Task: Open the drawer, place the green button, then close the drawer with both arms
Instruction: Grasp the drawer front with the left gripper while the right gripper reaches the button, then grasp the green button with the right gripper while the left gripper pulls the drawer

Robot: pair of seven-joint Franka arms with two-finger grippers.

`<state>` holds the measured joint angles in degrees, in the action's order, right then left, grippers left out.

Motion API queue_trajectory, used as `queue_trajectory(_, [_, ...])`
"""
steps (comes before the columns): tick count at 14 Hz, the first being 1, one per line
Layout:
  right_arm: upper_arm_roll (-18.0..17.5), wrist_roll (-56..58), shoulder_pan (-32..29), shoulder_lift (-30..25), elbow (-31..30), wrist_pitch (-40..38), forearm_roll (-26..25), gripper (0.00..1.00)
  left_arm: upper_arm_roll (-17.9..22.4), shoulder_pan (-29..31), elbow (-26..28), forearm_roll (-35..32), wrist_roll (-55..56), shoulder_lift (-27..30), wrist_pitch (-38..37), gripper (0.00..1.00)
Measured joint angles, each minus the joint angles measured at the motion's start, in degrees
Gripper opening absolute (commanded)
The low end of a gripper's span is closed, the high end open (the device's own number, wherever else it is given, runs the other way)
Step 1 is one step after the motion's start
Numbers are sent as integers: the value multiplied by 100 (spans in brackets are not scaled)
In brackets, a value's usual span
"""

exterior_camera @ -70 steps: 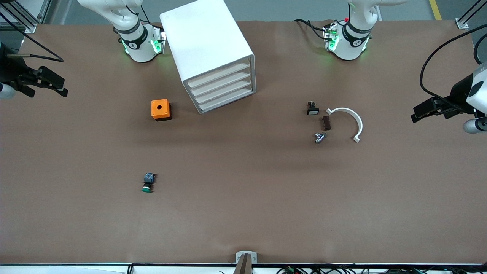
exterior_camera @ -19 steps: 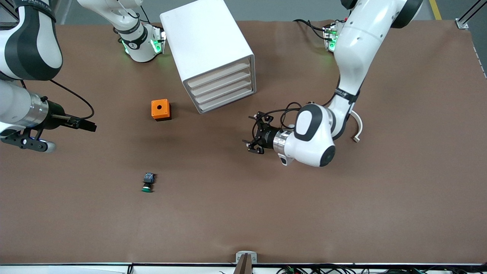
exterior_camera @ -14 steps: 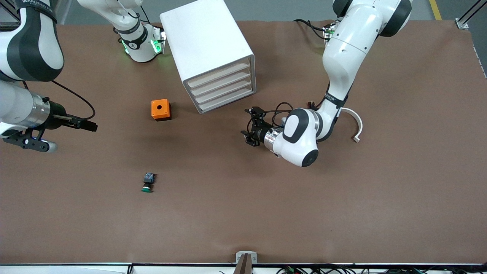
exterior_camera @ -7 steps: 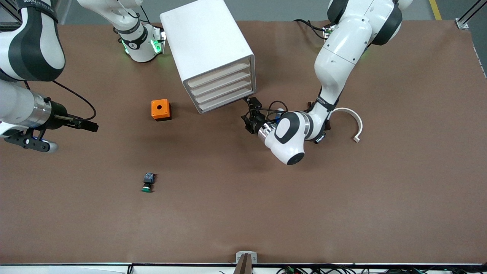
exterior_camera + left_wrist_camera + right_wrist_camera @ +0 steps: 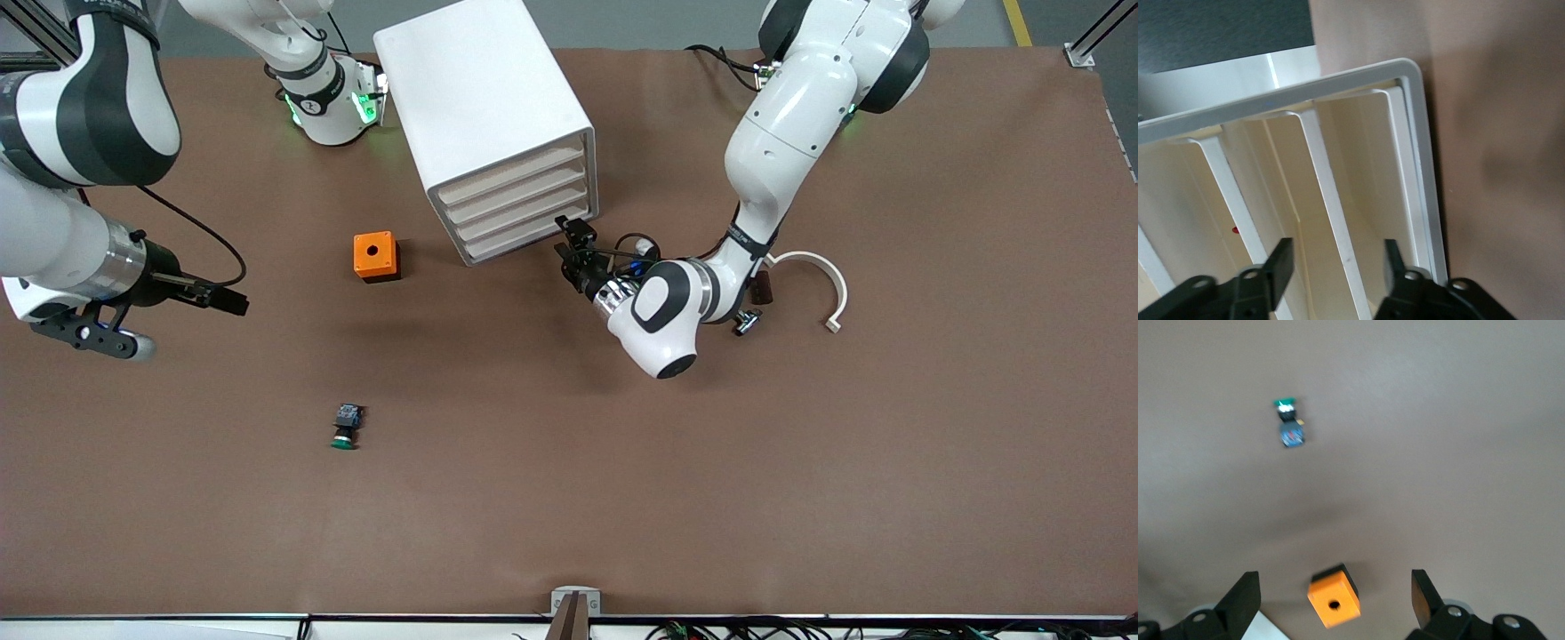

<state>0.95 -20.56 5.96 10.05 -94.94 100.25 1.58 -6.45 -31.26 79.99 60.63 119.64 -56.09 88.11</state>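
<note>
The white cabinet point(image 5: 484, 107) stands toward the arms' bases, its drawers all shut; the drawer point(image 5: 526, 237) is the lowest one. My left gripper point(image 5: 573, 242) is at the cabinet's front, at the bottom corner toward the left arm's end. In the left wrist view the left gripper point(image 5: 1335, 261) is open, a white drawer front strip point(image 5: 1328, 193) between its fingers without touching; which drawer's I cannot tell. The button point(image 5: 345, 425) point(image 5: 1291, 427) lies on the table nearer the camera. My right gripper point(image 5: 227, 302) point(image 5: 1335, 587) hangs open, high over the right arm's end.
An orange box point(image 5: 375, 256) point(image 5: 1333, 595) with a hole sits beside the cabinet toward the right arm's end. Under the left arm lie a white curved piece point(image 5: 827, 284), a small brown part point(image 5: 762, 289) and a metal part point(image 5: 745, 322).
The left gripper has travelled up to the cabinet's front and its fingers have narrowed around a drawer strip. The right arm has drifted slightly toward the table's middle.
</note>
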Motion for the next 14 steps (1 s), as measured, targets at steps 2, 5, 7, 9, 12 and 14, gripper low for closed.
queue_trajectory(2, [-12,0,189,312,-78,676,1,100,-13,-23,0,122,98,-88,-105,56])
queue_trajectory(5, [-17,80,329,1020,-93,1586,0,100,-55,-80,0,214,304,-126,-251,56])
queue_trajectory(7, [-17,198,356,1481,-90,2161,-5,100,-82,-115,1,230,452,-151,-270,56])
queue_trajectory(9, [-15,399,357,1917,-81,2728,-12,100,-87,-159,2,244,490,-187,-277,56])
queue_trajectory(12, [-14,656,365,2592,4,3392,-49,100,-88,-193,1,268,571,-261,-278,55])
queue_trajectory(14, [-15,691,405,3002,168,3552,-196,100,-96,-208,1,273,620,-292,-289,52])
